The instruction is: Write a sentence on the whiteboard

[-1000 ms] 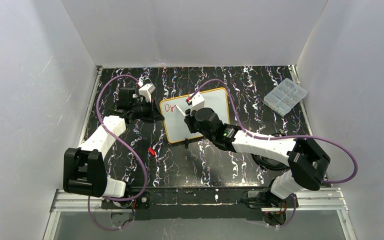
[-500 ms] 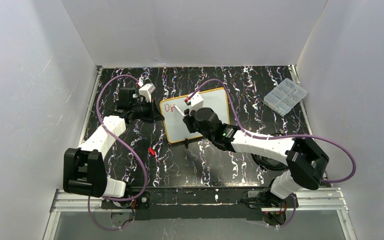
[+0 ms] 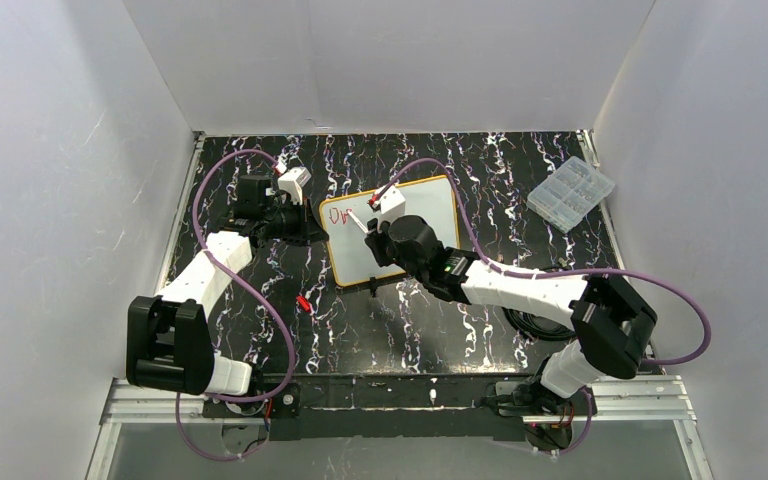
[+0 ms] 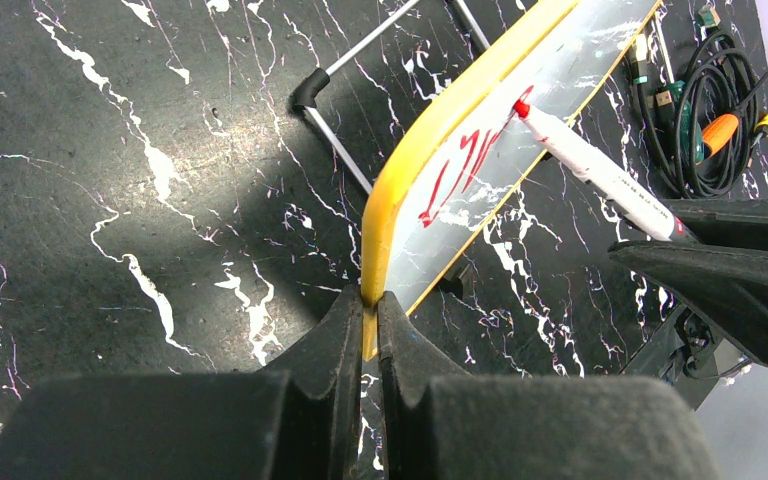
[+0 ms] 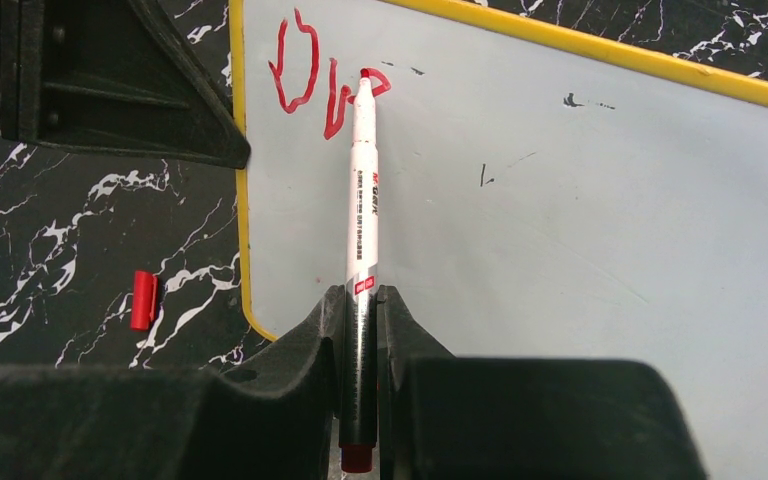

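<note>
On the worktop (image 3: 520, 170) our whiteboard (image 3: 435, 205) lies centred, long axis left-right, slightly skewed. Our left pincer (image 4: 365, 300) pinches its left edge; our right pincer (image 5: 360, 295), above it, clamps a marker (image 5: 362, 200), tip pointing away, touching the sentence (image 5: 325, 92).

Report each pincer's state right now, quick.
Left pincer: closed on the yellow edge of the whiteboard.
Right pincer: closed on the marker, its tip at the whiteboard.

Glossy whiteboard (image 5: 560, 220), seemingly plastic yellow frame (image 4: 435, 125), polished marbled tabletop (image 4: 110, 200).
</note>
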{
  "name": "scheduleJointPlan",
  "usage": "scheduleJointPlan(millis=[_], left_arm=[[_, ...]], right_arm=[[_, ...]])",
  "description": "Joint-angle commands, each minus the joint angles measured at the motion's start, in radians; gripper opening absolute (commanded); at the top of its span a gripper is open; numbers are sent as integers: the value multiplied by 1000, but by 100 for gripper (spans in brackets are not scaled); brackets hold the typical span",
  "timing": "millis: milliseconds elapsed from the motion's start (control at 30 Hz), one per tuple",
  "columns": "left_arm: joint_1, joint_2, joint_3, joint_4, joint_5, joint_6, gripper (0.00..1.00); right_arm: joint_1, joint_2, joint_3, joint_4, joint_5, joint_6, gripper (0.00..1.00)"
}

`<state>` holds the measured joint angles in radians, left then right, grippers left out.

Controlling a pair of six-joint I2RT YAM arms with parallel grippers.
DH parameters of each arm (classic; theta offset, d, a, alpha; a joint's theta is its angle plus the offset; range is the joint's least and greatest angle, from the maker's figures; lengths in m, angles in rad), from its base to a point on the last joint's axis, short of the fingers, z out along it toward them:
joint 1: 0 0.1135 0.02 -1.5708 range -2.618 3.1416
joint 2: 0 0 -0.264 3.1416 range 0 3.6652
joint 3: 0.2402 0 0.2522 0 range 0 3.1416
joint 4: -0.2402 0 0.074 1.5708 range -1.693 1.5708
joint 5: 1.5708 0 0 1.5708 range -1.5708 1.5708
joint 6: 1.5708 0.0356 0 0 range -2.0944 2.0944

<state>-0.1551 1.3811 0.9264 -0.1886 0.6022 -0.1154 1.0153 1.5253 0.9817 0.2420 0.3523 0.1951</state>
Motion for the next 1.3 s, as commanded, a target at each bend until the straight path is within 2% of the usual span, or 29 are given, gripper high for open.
scheduleJointPlan(millis=[0,600,933,1133,1267], left_arm=[[-18,-30,14,-55,37,8,0],[-20,-34,15,-58,32,9,0],[-20,-38,13,-58,30,9,0],[-20,-39,13,-58,30,8,0],[-20,-38,14,-58,31,8,0]], right_arm=[[6,-10,8,14,8,-8,1],[28,-30,-24,-21,33,16,1],[32,-61,-41,-39,116,32,1],[32,-116,-84,47,40,17,1],[32,-119,-84,61,66,11,1]])
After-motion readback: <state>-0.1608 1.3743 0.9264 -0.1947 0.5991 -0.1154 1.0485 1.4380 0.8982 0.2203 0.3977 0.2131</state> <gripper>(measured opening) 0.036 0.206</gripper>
